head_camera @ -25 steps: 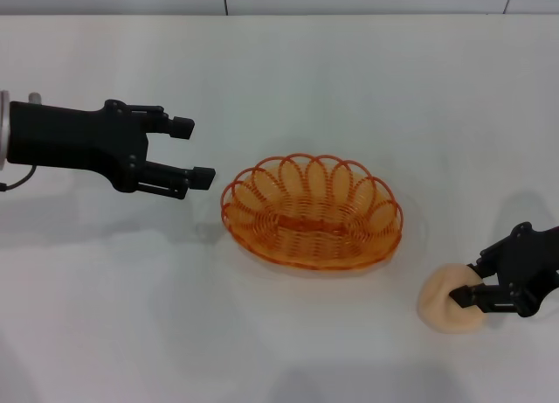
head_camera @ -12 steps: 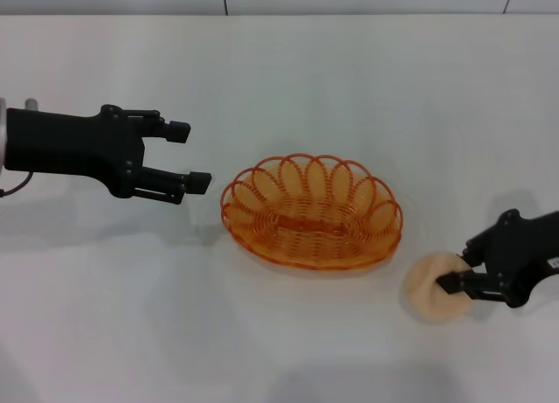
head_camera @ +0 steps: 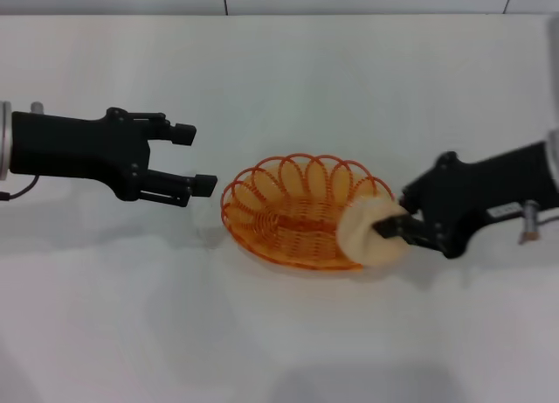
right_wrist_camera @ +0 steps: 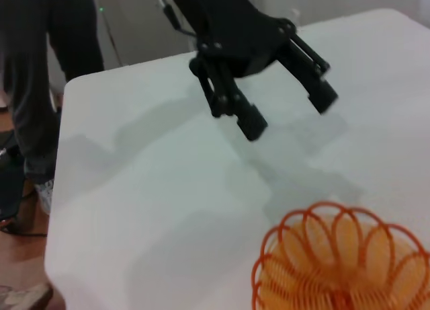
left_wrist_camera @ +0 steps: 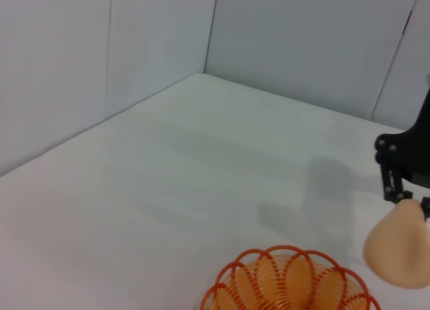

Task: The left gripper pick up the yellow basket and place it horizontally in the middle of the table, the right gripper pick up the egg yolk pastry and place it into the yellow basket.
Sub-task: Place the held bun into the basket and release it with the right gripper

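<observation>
The yellow basket (head_camera: 297,211) lies flat in the middle of the white table (head_camera: 288,79). It also shows in the left wrist view (left_wrist_camera: 289,286) and the right wrist view (right_wrist_camera: 342,259). My right gripper (head_camera: 395,227) is shut on the egg yolk pastry (head_camera: 362,237) and holds it over the basket's right rim. The pastry also shows in the left wrist view (left_wrist_camera: 401,246). My left gripper (head_camera: 194,158) is open and empty, just left of the basket, apart from it. It also shows in the right wrist view (right_wrist_camera: 289,111).
A grey wall runs along the table's far edge (head_camera: 262,1). In the right wrist view a person in dark clothes (right_wrist_camera: 47,81) stands beyond the table's far corner.
My right gripper has lifted the pastry from the table at the front right and carried it left to the basket's right rim. The left gripper has barely moved.
</observation>
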Robot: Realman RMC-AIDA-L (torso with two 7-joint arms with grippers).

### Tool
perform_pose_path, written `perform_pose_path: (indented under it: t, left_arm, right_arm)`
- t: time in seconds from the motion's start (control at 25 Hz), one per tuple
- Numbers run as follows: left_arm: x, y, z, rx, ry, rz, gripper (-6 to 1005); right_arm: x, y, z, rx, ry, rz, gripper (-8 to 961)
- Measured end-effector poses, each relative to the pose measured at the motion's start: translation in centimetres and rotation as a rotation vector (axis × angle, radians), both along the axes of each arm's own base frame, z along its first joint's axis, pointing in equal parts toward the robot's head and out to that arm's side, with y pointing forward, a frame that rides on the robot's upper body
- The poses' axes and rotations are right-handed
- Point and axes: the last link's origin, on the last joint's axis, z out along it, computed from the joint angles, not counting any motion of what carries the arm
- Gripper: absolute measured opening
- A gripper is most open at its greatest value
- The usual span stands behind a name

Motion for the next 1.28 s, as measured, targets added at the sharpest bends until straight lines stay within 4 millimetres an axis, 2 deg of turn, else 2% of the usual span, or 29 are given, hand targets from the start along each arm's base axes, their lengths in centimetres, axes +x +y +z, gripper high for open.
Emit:
perform_pose_path:
  t: [0.28,0.68,0.88,1.12,1.28]
  left_arm:
    - [0.2,0.0,0.1,0.001,-0.01,-0.008,870]
    - [0.3,0.0,0.0,0.002,-0.008,-0.009,870]
    - [0.3,0.1,0.0,0.004,-0.006,-0.011,870]
    - [0.3,0.2,0.2,0.008,-0.005,-0.01,870]
    - [0.2,0.2,0.3,0.012,-0.004,-0.007,870]
  right_arm:
    - [-1.7,1.5,-2.1,0.042,-0.001,0.049,57]
    - [-1.9,3.0,-4.2,0.076,0.001,0.031,55]
    - [-1.9,3.4,-4.7,0.076,0.015,0.015,49]
    - [-1.9,3.4,-4.8,0.069,0.013,0.018,166]
    - [-2.0,3.3,-4.7,0.07,0.014,0.022,339]
